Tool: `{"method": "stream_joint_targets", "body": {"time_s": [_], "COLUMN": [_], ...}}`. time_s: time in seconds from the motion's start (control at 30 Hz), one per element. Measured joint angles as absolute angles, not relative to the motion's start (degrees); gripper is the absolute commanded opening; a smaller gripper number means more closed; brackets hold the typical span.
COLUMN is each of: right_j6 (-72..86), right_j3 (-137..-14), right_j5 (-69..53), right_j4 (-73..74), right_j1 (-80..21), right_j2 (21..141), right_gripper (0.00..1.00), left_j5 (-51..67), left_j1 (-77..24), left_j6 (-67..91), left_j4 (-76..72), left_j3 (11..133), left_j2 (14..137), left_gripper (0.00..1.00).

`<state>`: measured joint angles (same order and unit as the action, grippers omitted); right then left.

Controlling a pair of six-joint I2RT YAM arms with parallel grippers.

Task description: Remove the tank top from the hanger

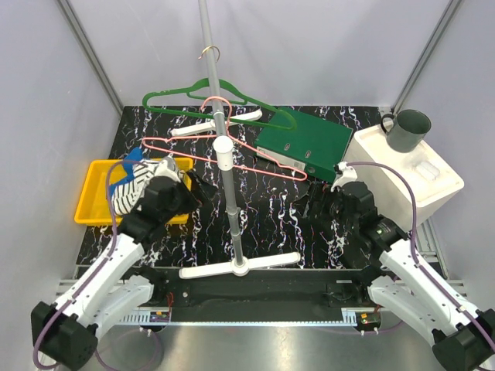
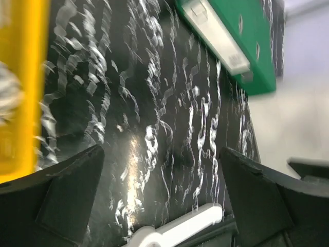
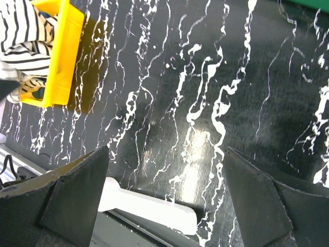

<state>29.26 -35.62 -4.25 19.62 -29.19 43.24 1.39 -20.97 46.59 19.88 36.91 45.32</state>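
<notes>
Striped tank top (image 1: 130, 188) in yellow tray (image 1: 90, 197) looks soft & light, so pinch a fold; left gripper (image 2: 162, 172) & right gripper (image 3: 167, 177) wide open, empty.

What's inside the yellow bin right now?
A bunched black-and-white striped tank top, with something blue poking out at the far side. The floor of the bin under the fabric is covered; anything beneath is hidden.

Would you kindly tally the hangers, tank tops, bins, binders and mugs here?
Hangers (green hanger, pink hanger): 2
Tank top: 1
Bin: 1
Binder: 1
Mug: 1
Total: 6
</notes>
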Motion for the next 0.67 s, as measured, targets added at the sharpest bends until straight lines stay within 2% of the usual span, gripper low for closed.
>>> {"method": "stream_joint_targets", "body": {"time_s": [0.07, 0.33, 0.5, 0.67], "right_j6": [30.06, 36.16, 44.97, 54.26], "right_j3": [-34.85, -26.04, -13.91, -3.01], "right_j5": [-4.29, -8.99, -13.32, -13.17], "right_j4": [19.59, 15.44, 7.94, 6.37], "right_j1": [-29.19, -29.19, -29.19, -29.19], "right_j2": [43.24, 38.44, 28.58, 12.05], "right_gripper": [1.0, 1.0, 1.0, 1.0], "left_j5": [0.34, 2.76, 8.25, 13.93], "left_j1": [-25.54, -31.31, -36.51, -37.06], "left_j6": [47.51, 52.71, 56.16, 57.91], "left_j4": [16.29, -0.08, -12.62, -19.42], "left_j3": [33.69, 14.44, 4.38, 2.2], "left_j2": [45.95, 38.04, 34.89, 26.81], "left_gripper": [0.99, 0.99, 0.99, 0.99]}}
